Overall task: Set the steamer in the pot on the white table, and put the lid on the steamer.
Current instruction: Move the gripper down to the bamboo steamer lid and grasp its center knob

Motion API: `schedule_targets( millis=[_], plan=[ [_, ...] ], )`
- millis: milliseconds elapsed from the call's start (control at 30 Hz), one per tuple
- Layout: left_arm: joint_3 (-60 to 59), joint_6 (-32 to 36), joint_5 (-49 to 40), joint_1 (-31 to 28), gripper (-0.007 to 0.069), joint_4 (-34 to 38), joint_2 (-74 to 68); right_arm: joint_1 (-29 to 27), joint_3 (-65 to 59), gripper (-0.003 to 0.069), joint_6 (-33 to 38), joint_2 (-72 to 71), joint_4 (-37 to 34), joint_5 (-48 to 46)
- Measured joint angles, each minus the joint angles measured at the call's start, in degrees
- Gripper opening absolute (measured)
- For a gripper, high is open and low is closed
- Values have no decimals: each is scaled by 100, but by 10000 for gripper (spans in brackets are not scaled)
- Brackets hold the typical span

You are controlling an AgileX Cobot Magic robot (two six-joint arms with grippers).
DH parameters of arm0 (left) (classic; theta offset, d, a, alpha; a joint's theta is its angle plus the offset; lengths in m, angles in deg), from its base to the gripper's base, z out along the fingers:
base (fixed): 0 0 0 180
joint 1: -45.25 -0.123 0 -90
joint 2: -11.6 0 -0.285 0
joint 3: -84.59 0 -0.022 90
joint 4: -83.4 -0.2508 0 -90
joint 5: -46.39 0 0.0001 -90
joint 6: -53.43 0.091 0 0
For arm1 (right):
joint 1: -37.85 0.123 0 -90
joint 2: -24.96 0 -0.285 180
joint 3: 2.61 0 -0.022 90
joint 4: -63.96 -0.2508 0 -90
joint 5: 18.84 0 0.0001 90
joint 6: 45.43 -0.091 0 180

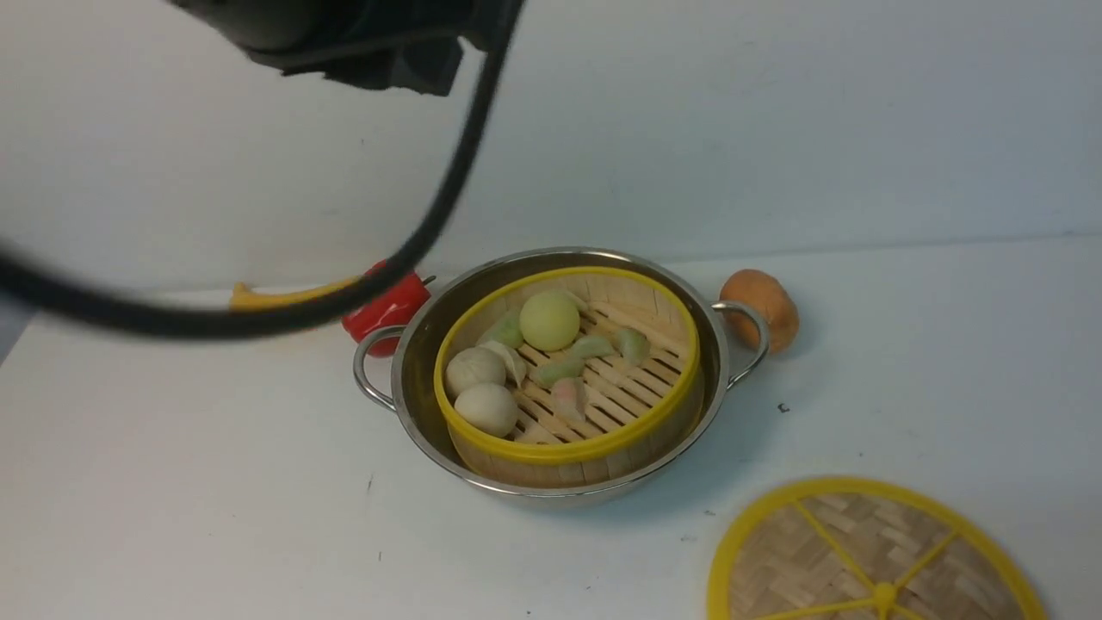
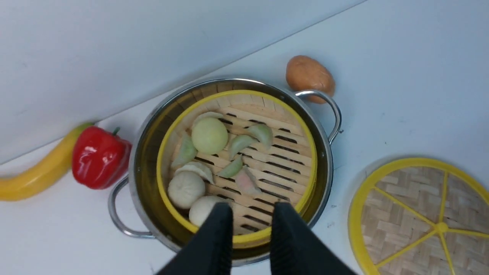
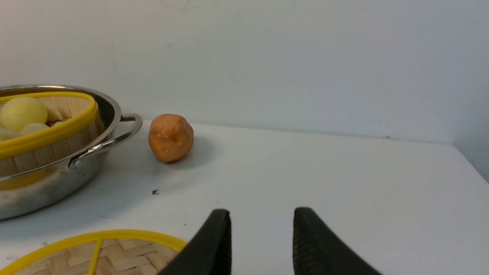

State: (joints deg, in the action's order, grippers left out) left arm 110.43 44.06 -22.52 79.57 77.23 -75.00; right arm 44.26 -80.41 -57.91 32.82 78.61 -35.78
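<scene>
Steamer (image 1: 568, 366) and contents, seated inside the pot (image 1: 551, 492) on the white table (image 1: 215, 482). The steamer, a round bamboo basket with a yellow rim and slatted floor, is uncovered and lies within the wider steel wall of the pot. It bears a yellowish ball (image 1: 549, 320), two pale buns (image 1: 485, 410) at its left side, and several small green and whitish dumplings (image 1: 560, 370). The lid (image 1: 848, 551), a woven disc with yellow spokes meeting at a central knob, lies on the table, near and to the right of the pot. An orange-brown lumpy object (image 1: 762, 310), possibly a potato, rests beside the right handle of the pot. A red pepper (image 1: 387, 310) lies beside the left handle, with a yellow banana (image 1: 293, 297) farther left, partly screened in the front view by a black cable (image 1: 344, 314). The left end effector (image 2: 251, 214) is raised above the scene, its fingers narrowly parted and holding nothing. The right end effector (image 3: 262, 217) shows a moderate gap between its fingers, likewise empty; its height above the table cannot be told with confidence.
</scene>
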Motion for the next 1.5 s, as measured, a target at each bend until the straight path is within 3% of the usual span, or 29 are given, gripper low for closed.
schedule_targets(
  millis=[267, 600, 900, 1100, 1267, 1500],
  plan=[
    [-2275, -24, 1267, -200, 146, -254, 2541, 0, 0, 248, 0, 0, 0, 0],
    [-6775, 427, 3721, -2124, 157, -265, 5200, 0, 0, 248, 0, 0, 0, 0],
    [-9774, 525, 6043, -3562, 157, -268, 6660, 0, 0, 248, -6, 0, 0, -5],
    [-10339, 453, 5876, -3702, 161, -128, 7810, 0, 0, 248, -6, 0, 0, -5],
    [-10345, 424, 4937, -3706, 169, -61, 7864, 0, 0, 248, -6, -7, 0, 7],
    [-10353, 424, 4860, -3706, 178, -68, 7864, 0, 0, 248, -6, -7, 0, 11]
  ],
)
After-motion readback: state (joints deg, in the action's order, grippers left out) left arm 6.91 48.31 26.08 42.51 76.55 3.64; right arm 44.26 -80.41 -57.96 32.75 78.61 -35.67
